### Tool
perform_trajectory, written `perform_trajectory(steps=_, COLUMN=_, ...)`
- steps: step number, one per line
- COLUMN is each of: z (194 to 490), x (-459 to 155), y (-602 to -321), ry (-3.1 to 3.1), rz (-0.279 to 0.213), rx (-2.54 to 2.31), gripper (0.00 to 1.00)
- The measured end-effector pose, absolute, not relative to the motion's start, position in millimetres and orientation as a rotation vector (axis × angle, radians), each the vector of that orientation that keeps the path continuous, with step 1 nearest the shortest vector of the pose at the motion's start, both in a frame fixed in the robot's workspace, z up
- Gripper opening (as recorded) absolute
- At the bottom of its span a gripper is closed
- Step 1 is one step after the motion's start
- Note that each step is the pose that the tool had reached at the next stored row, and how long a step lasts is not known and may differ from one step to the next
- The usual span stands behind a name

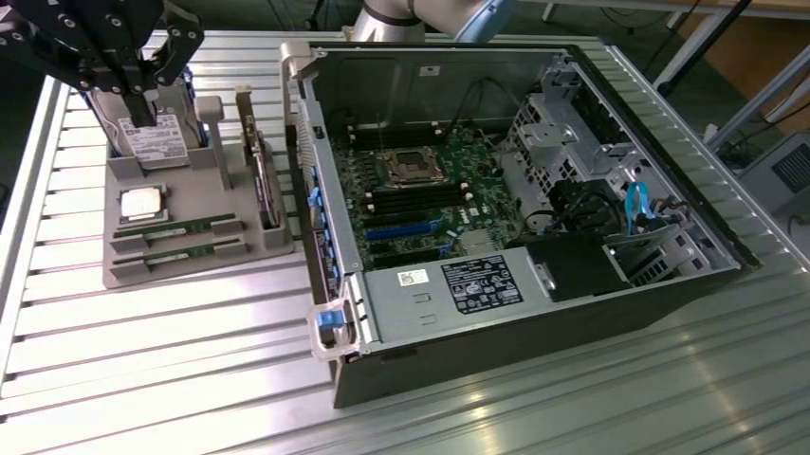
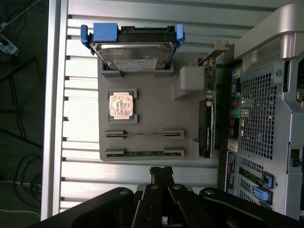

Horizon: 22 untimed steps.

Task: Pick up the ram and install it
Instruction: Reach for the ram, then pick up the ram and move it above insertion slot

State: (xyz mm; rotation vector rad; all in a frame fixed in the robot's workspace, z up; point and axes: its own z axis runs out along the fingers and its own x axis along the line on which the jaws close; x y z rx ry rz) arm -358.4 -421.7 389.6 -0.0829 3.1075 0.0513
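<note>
Exterior view, gripper (image 1: 137,112): fingers pressed together, empty, hanging over hard drive (image 1: 152,142) at 12 o'clock of grey holder (image 1: 165,277).
Position of ram (image 1: 177,228): edge-up in a holder slot, 6 o'clock of gripper, well apart; second stick (image 1: 177,254) just beside.
Risk: shut fingers would likely strike the stick's edge rather than straddle it; the close neighbour invites a double grip.
Neighbours: processor chip (image 1: 143,202) at 12 o'clock of ram; expansion card (image 1: 260,171) at 3 o'clock.
Obstacle: computer case (image 1: 418,76) wall stands between holder and motherboard (image 1: 431,190).

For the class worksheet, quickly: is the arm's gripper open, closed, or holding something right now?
Gripper: closed, holding nothing.
</note>
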Motion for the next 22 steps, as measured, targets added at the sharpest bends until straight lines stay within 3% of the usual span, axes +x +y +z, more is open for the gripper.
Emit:
perform_trajectory(steps=9, z=389.6, x=-358.4, y=-421.7, ry=3.107, rz=0.052, rx=-0.122, gripper=0.10)
perform_trajectory(steps=22, z=389.4, x=-358.5, y=-421.7, ry=2.980, rz=0.063, rx=-0.919, gripper=0.10)
